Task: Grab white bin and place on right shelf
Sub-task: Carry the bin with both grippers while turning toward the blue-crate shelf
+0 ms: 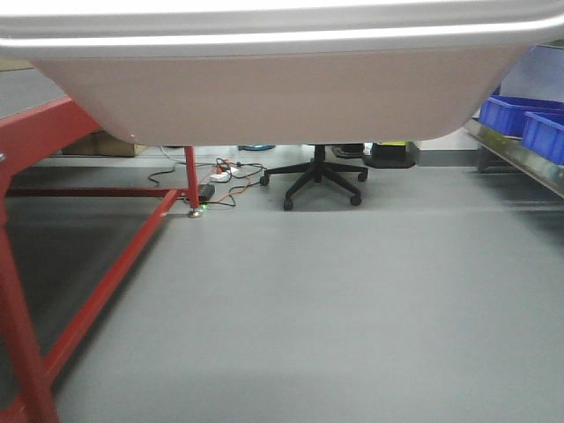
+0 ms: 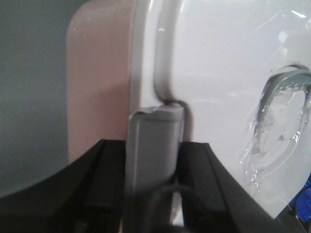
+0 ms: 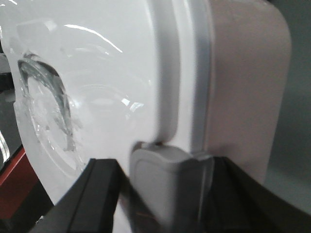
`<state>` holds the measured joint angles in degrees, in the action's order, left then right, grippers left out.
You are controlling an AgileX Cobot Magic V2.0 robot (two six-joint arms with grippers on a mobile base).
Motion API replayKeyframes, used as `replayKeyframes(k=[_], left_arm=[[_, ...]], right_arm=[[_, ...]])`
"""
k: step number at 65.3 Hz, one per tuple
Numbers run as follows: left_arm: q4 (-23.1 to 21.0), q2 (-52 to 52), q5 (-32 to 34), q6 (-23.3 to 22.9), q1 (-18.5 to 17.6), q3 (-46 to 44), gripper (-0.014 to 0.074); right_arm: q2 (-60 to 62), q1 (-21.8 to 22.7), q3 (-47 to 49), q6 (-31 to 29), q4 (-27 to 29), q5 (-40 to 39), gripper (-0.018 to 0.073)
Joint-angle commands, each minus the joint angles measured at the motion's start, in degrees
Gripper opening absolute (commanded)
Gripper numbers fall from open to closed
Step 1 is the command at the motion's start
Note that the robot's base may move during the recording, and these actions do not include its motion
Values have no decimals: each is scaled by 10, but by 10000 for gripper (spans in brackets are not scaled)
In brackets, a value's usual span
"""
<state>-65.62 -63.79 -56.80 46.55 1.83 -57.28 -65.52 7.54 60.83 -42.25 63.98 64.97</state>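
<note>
The white bin [image 1: 273,88] hangs high and close, filling the top of the front view, so I see its pinkish-white underside and rim. In the left wrist view its glossy end wall [image 2: 218,73] faces me. My left gripper [image 2: 154,167] is shut on the grey clip [image 2: 155,141] at the bin's rim. From the right wrist I see the bin [image 3: 112,77] from its other end, where my right gripper [image 3: 165,194] is shut on the matching grey clip [image 3: 167,179]. The right shelf [image 1: 520,163], a steel rail, runs along the right edge.
A red metal frame [image 1: 106,264] stands at left, its foot near cables and a power strip [image 1: 220,176]. A black office chair [image 1: 317,176] stands behind, under the bin. Blue crates [image 1: 529,119] sit on the shelf. Grey floor [image 1: 335,308] stretches ahead.
</note>
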Motion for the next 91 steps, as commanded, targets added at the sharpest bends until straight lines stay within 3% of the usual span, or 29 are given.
replayKeyframes(k=[1,91], left_arm=[[-109,14,-59,2,-13,-17,133],[-109,14,-59,2,-13,-17,133]], right_arm=[[16,-9,21,-4,98,78,361],[16,-9,21,-4,98,77,361]])
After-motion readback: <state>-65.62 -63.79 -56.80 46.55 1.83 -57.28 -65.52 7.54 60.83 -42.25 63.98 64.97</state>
